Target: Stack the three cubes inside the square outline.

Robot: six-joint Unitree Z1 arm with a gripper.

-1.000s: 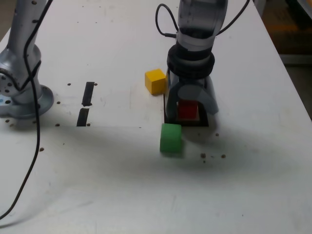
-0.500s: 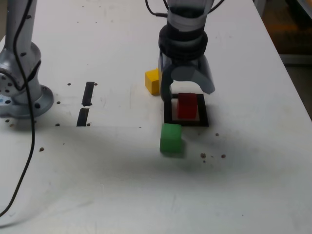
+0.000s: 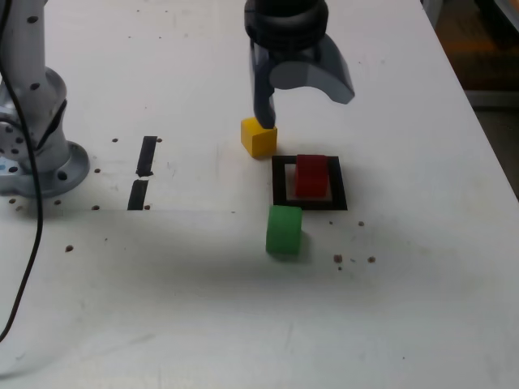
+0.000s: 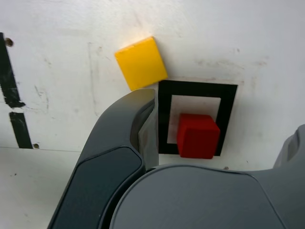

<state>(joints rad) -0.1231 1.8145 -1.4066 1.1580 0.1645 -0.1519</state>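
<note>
The red cube [image 3: 310, 176] [image 4: 198, 136] stands inside the square outline [image 3: 280, 182] [image 4: 198, 89], towards its front right corner in the exterior view. The yellow cube [image 3: 259, 136] [image 4: 141, 63] sits just outside the outline's far left corner. The green cube [image 3: 284, 229] lies on the table just in front of the outline, and the wrist view does not show it. My gripper [image 3: 306, 105] [image 4: 224, 119] hangs open above and behind the outline, holding nothing. Its left finger hovers over the yellow cube.
Two short black tape strips [image 3: 147, 156] [image 3: 138, 194] lie at the exterior view's left, near the arm's grey base [image 3: 36, 154]. A black cable [image 3: 24, 267] runs down the left side. The table's right edge [image 3: 478, 121] slants along the exterior view's right.
The jaws opened and let go of the red cube, which stays in the outline. The gripper rose and moved back and slightly left in the exterior view.
</note>
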